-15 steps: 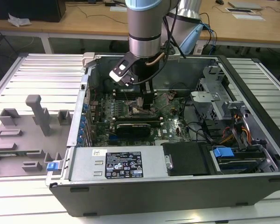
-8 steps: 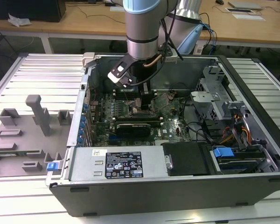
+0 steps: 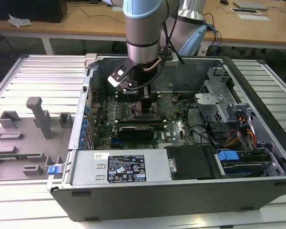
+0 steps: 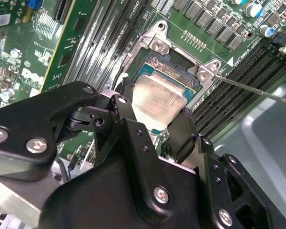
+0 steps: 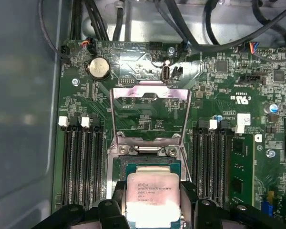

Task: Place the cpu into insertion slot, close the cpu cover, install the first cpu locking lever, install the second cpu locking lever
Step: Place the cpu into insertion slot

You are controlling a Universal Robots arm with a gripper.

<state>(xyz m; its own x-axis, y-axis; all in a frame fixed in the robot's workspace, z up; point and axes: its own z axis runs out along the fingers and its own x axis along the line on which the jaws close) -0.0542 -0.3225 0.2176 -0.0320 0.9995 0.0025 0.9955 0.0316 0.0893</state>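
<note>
The cpu, a flat square chip with a pale silvery top, sits level over the insertion slot, whose dark rim and contact field show just beyond it. My gripper is shut on the chip, a black finger against each of two opposite sides. In the second wrist view the cpu lies between the fingers over the insertion slot. The cpu cover, a thin grey metal frame, stands swung up and open behind the socket. A thin wire locking lever juts out beside the socket. The gripper hangs low inside the open computer case.
Long black memory slots flank the socket on both sides. A coin battery and black cables lie beyond the cover. The case wall runs close by. A drive cage and a grey parts fixture flank the motherboard.
</note>
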